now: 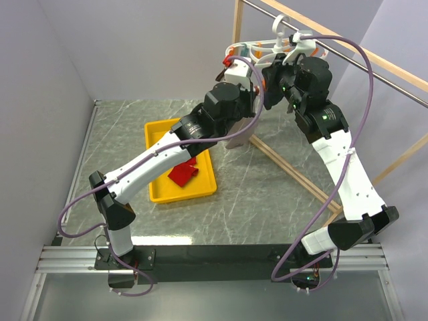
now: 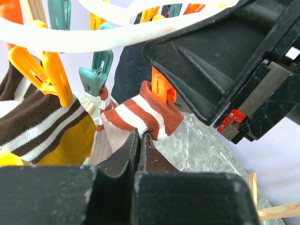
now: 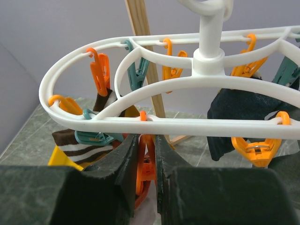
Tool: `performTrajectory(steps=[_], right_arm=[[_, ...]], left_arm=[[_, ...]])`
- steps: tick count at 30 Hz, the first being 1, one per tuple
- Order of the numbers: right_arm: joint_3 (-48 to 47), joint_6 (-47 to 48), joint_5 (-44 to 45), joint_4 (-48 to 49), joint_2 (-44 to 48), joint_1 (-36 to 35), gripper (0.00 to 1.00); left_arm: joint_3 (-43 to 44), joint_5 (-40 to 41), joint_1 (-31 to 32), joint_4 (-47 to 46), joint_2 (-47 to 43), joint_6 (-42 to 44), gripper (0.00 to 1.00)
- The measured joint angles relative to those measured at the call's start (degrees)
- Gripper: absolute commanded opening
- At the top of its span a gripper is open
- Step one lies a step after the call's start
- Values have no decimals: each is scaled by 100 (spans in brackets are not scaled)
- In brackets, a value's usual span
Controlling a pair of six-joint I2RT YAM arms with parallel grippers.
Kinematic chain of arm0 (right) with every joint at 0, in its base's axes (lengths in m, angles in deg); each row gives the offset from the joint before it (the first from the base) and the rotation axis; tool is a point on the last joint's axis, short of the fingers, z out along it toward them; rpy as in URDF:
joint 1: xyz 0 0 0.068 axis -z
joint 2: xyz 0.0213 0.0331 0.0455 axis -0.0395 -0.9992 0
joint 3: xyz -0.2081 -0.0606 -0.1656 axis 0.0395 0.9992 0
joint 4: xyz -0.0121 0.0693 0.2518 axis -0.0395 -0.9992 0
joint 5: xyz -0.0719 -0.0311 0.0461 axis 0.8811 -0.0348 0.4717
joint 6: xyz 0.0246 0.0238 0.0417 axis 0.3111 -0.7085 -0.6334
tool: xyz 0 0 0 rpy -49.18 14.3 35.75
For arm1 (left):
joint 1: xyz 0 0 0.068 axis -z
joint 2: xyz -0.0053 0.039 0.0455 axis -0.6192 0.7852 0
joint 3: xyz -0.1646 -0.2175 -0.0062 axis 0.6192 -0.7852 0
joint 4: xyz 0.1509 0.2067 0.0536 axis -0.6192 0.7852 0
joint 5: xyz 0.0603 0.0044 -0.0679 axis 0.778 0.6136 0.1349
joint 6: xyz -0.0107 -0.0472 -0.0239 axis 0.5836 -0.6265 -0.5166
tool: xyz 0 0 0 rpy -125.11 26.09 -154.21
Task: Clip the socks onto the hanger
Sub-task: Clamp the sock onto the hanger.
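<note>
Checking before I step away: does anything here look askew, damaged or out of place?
Nothing stands out. The hanger looks intact; the right gripper squeezes an orange clip while the left gripper holds a striped sock up to it.

Two arms [image 1: 160, 160] are working at one hanger [image 3: 206, 63]. Six orange clips [image 3: 100, 72] and three teal clips [image 3: 138, 75] are showing. Several socks [image 2: 140, 115] are hanging, and one red sock [image 1: 184, 174] is lying in one tray [image 1: 200, 192].

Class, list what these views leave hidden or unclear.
Top view: both arms cover the socks clipped to the hanger.
Top view: the left arm crosses the yellow tray, hiding its sock count.
Left wrist view: the right fingers hide the orange clip's top.
Right wrist view: those fingers mostly hide the sock below it.
</note>
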Motion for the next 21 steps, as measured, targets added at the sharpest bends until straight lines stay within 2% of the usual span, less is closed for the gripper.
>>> performTrajectory(steps=[21], right_arm=[[7,-1342,313,-42,17,-17,0]], left_arm=[[-339,2,57,-492,-28,-138,1]])
